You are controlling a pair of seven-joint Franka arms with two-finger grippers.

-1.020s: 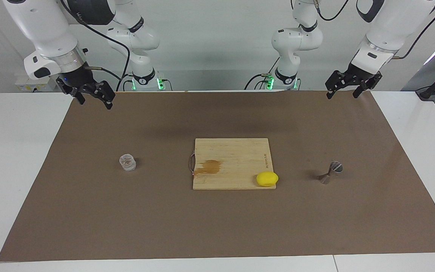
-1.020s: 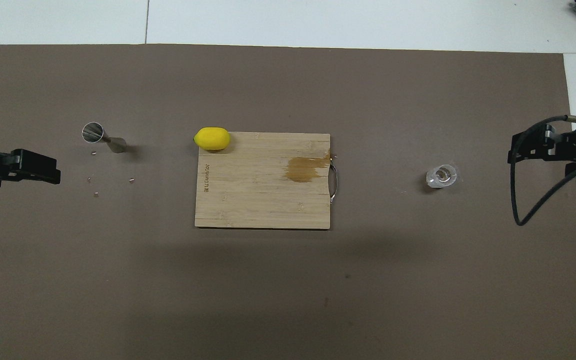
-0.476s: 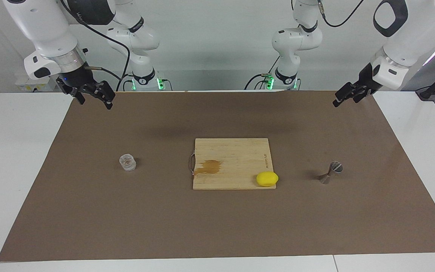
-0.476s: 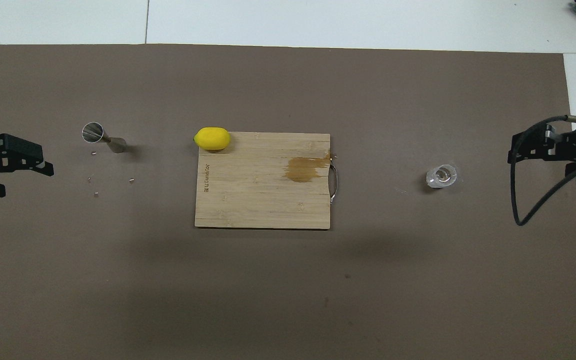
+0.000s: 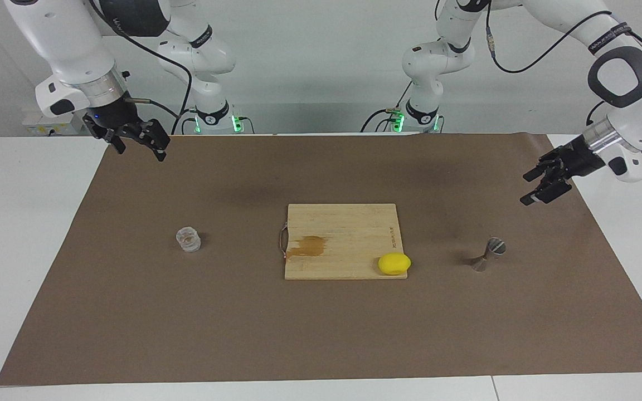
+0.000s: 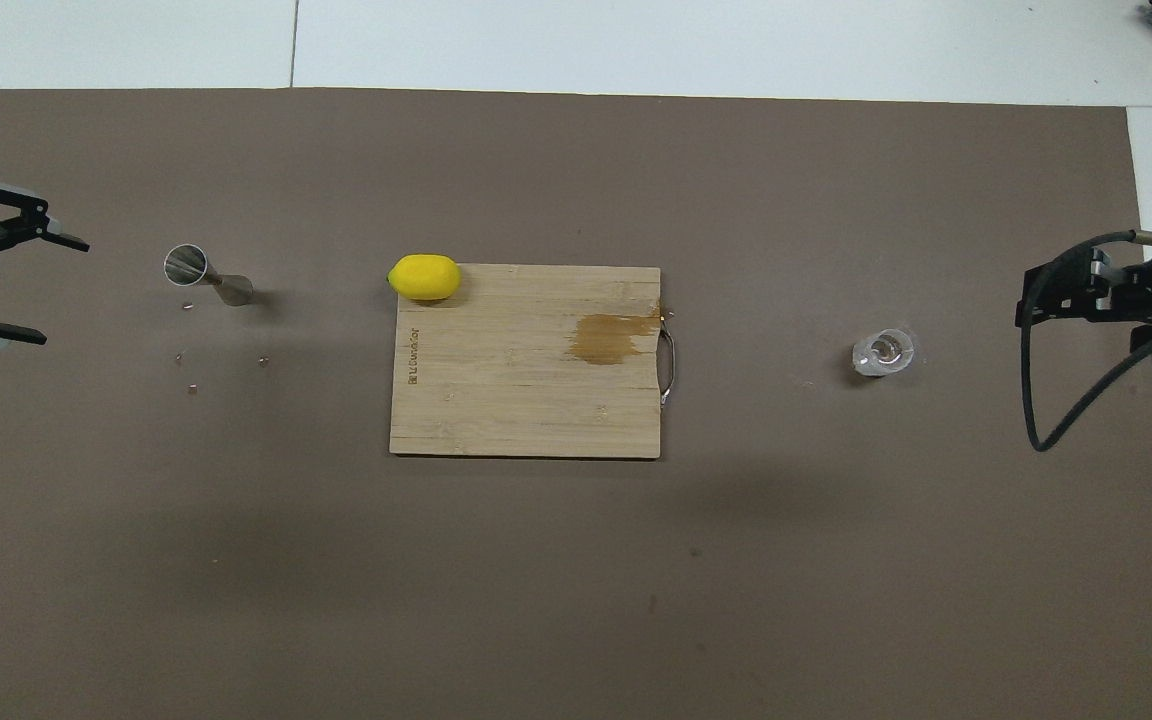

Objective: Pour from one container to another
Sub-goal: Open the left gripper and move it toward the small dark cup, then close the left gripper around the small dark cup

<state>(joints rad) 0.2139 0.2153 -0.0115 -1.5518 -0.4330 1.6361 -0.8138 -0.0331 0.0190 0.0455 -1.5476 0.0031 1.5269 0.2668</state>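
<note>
The clear glass tumbler point(image 5: 188, 239) point(image 6: 882, 353) stands on the brown mat toward the right arm's end. The metal hourglass jigger point(image 5: 487, 254) point(image 6: 204, 275) stands upright on the mat toward the left arm's end. My left gripper point(image 5: 526, 189) point(image 6: 61, 290) hangs open and empty over the mat's edge at that end, its fingers pointing toward the jigger with a clear gap between them and it. My right gripper point(image 5: 140, 153) point(image 6: 1026, 300) is raised, open and empty, over the mat's corner at the right arm's end, well away from the tumbler.
A wooden cutting board point(image 5: 343, 223) point(image 6: 526, 400) with a brown stain and a metal handle lies mid-table between the two containers. A yellow lemon point(image 5: 394, 263) point(image 6: 424, 277) sits on its corner toward the jigger. Small crumbs point(image 6: 191, 385) lie near the jigger.
The left arm has swung outward and down toward the jigger's end of the mat, turning its gripper sideways. The right arm has not moved.
</note>
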